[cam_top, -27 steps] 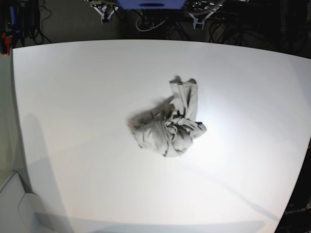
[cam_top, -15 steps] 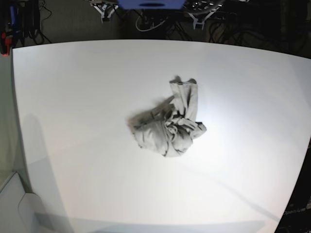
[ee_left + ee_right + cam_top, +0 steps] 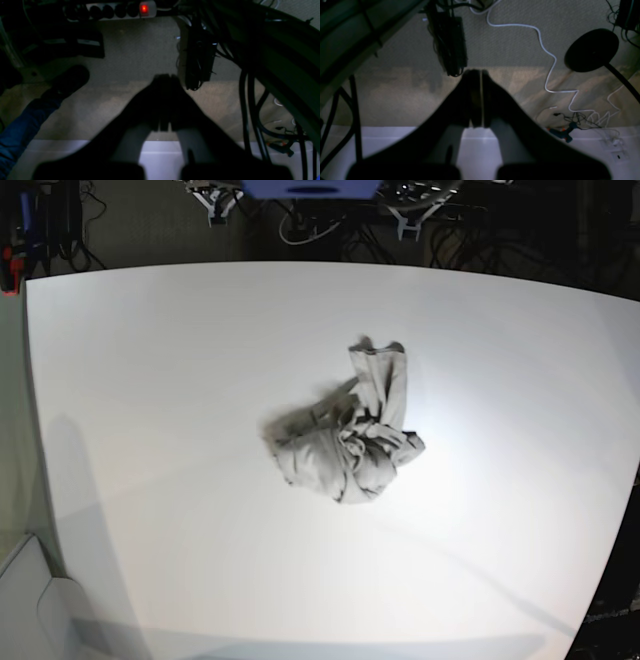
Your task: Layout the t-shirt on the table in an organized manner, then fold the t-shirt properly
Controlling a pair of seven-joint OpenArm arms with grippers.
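The t-shirt [image 3: 348, 438] lies crumpled in a grey-beige heap near the middle of the white table [image 3: 160, 380] in the base view. Both grippers show at the top edge of that view. In the left wrist view my left gripper [image 3: 165, 78] is a dark shape with its fingertips pressed together, shut on nothing, hanging above the carpet beyond the table's edge [image 3: 160, 145]. My right gripper [image 3: 475, 72] is likewise shut and empty, held past the table edge [image 3: 480, 132] over the floor. The t-shirt is out of both wrist views.
Beyond the table lie carpet, black cables [image 3: 246, 105], a power strip with a red light [image 3: 143, 8], a white cable [image 3: 545, 52] and a round black stand base [image 3: 591, 50]. A person's blue-trousered leg and dark shoe [image 3: 67, 80] are at the left wrist view's left.
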